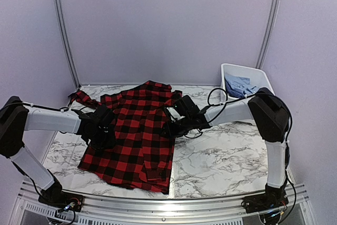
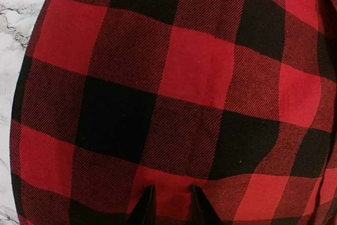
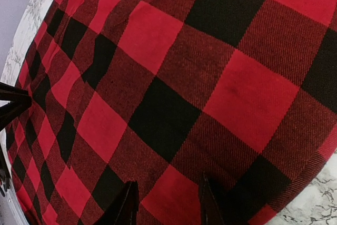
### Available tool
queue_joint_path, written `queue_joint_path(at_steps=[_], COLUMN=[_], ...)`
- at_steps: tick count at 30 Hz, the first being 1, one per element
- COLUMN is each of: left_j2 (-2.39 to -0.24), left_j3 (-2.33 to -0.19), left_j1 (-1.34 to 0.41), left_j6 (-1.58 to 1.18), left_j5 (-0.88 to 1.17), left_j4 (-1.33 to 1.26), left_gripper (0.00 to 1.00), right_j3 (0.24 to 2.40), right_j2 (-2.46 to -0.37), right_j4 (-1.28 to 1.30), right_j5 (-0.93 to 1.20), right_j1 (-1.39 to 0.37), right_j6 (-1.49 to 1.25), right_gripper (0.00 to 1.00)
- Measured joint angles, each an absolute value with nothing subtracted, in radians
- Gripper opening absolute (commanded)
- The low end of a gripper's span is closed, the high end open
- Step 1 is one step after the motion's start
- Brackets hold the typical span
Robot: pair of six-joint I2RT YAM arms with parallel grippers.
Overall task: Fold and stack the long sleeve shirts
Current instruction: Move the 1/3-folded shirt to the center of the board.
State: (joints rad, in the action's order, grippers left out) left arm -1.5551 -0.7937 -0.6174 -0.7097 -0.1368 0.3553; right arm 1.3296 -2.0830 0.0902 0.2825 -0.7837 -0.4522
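Red-and-black flannel shirt (image 1: 138,146) lies spread flat, well apart from white tub (image 1: 263,75). Right gripper (image 3: 167,204) is on the side nearer the tub, left gripper (image 2: 172,209) on the farther side. Both straddle cloth; grip cannot be told. Risk: a shallow pinch slips and skews the fold.

Left pincer (image 2: 169,204), right pincer (image 3: 167,204): jaws parted

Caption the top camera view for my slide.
The left gripper and right gripper at opposite sides of a red-and-black checked shirt on the marble table; white tub behind.
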Motion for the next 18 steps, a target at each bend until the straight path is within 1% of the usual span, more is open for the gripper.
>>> queue_joint_path(at_steps=[4, 9, 18], left_j2=[-1.563, -1.577, -1.638], left_j3=[-0.780, -0.784, -0.844], left_j1=[-0.633, -0.700, -0.855], left_j6=[-0.717, -0.751, -0.862], left_j5=[-0.136, -0.144, -0.134], left_j4=[0.347, 0.318, 0.285], left_gripper=[0.24, 0.24, 0.24], right_j3=[1.304, 1.256, 1.100], right_j2=[-2.083, -2.060, -1.944], right_j4=[0.066, 0.030, 0.021], right_j5=[0.260, 0.243, 0.191], right_j1=[-0.778, -0.756, -0.627], right_j6=[-0.451, -0.441, -0.398], right_gripper=[0.37, 0.37, 0.36])
